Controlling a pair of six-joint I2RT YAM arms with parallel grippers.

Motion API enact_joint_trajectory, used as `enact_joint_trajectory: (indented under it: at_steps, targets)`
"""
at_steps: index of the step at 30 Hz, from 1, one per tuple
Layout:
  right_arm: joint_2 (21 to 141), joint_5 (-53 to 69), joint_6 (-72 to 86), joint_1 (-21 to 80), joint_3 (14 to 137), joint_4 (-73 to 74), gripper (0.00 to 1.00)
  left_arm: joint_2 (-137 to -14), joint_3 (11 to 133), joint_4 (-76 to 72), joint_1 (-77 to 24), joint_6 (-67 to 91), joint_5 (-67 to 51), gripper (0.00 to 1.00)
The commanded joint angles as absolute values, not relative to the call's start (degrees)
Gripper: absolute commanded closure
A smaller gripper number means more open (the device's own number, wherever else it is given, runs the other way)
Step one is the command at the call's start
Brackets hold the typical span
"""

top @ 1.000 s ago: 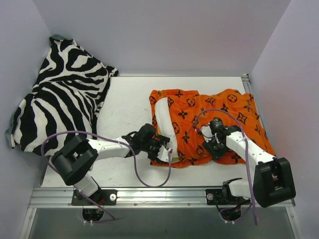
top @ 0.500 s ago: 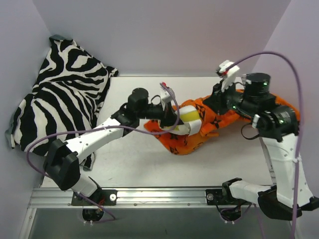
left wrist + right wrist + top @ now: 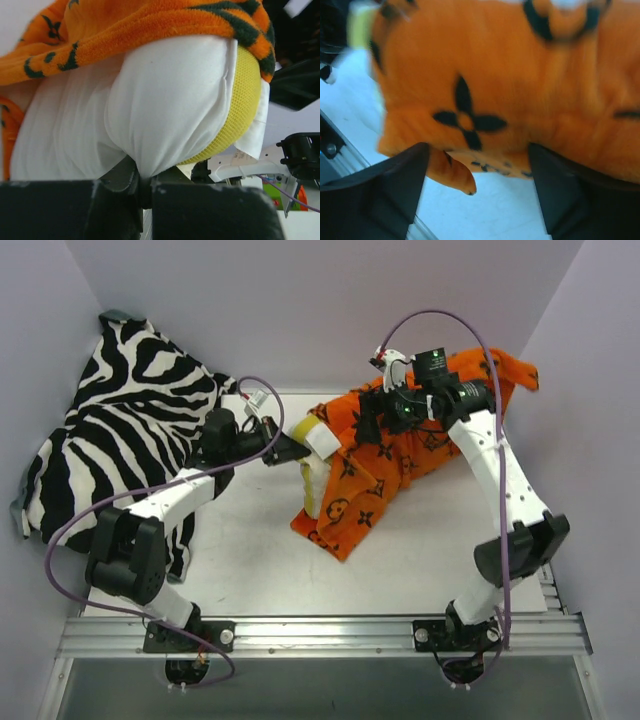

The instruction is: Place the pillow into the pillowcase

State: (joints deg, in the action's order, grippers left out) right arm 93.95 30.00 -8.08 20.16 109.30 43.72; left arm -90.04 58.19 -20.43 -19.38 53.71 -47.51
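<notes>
Orange pillowcase (image 3: 372, 475) is hoisted up mid-scene, its lower end drooping to the surface (image 3: 250, 550), and the pillow (image 3: 165, 100) pokes out its left end. Left fingers (image 3: 292, 450) are clenched on that white corner. Right fingers (image 3: 395, 195) are spread, with cloth right in front but not pinched. Looks like mid-stuffing to me. Next it needs a grab on the case's opening, then tugging it left over the pillow.

A robotics lab test cell: plain pale walls (image 3: 300, 310) box in a white worktop (image 3: 250, 560), where a left arm (image 3: 170, 502) and right arm (image 3: 505, 485), trailing purple cables (image 3: 432, 311), are bolted to an aluminium rail (image 3: 320, 633).
</notes>
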Motion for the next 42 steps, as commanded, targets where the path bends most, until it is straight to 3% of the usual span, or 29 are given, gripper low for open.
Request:
enact_joint_trajectory:
  at_steps: [1, 3, 6, 9, 14, 20, 22, 24, 28, 32, 37, 39, 40, 41, 42]
  targets:
    - [89.31, 35.06, -5.01, 16.62, 106.02, 49.39, 0.12, -92.28, 58.35, -20.2, -15.91, 53.26, -45.43, 1.0]
    - [84.65, 36.46, -3.61, 18.18, 96.89, 44.86, 0.0, -94.56, 59.67, -20.39, -15.82, 51.69, -48.06, 1.0]
    - [84.46, 35.07, -1.76, 24.84, 90.71, 37.22, 0.0, -96.15, 59.85, -20.04, -16.08, 50.81, -47.55, 1.0]
    - [89.72, 36.04, -0.44, 27.94, 91.66, 31.66, 0.0, -98.34, 60.73, -19.42, -16.08, 50.63, -48.07, 1.0]
    - [102.8, 25.79, 1.93, 28.31, 96.67, 30.58, 0.0, -100.72, 62.84, -17.32, -16.17, 47.73, -48.69, 1.0]
    - [101.09, 19.88, 0.8, 24.26, 99.14, 35.85, 0.0, -101.78, 63.73, -0.11, -13.28, 33.85, -44.04, 1.0]
    - [99.67, 18.72, 0.44, 24.78, 99.14, 38.84, 0.0, -100.82, 60.84, 3.6, -11.87, 31.55, -42.71, 0.65]
    - [99.4, 19.51, 0.44, 25.74, 98.97, 41.64, 0.0, -97.4, 58.2, 3.6, -9.85, 32.16, -43.33, 0.42]
    - [101.77, 26.26, 1.05, 26.46, 96.59, 41.31, 0.0, -90.27, 50.99, 2.11, -10.89, 32.52, -42.98, 0.28]
    - [107.56, 34.79, 4.83, 26.54, 99.22, 40.7, 0.0, -90.08, 47.21, 0.89, -14.32, 35.32, -42.01, 0.26]
    - [110.91, 29.47, 3.61, 29.7, 98.7, 41.57, 0.0, -92.89, 42.81, -13.58, -18.27, 45.16, -39.21, 0.25]
    - [113.02, 28.83, 2.91, 30.23, 98.79, 41.57, 0.1, -95.88, 43.76, -15.99, -19.59, 48.25, -37.71, 0.26]
    - [114.42, 31.53, 2.99, 30.15, 99.22, 41.57, 0.2, -98.41, 44.29, -19.04, -20.56, 49.12, -37.71, 0.28]
    - [114.87, 33.12, 3.08, 30.23, 99.92, 41.66, 0.51, -99.66, 44.91, -21.16, -21.09, 50.96, -38.31, 0.31]
    - [115.22, 35.22, 3.42, 30.15, 100.98, 41.49, 0.68, -100.89, 46.3, -23.18, -21.35, 51.76, -38.76, 0.35]
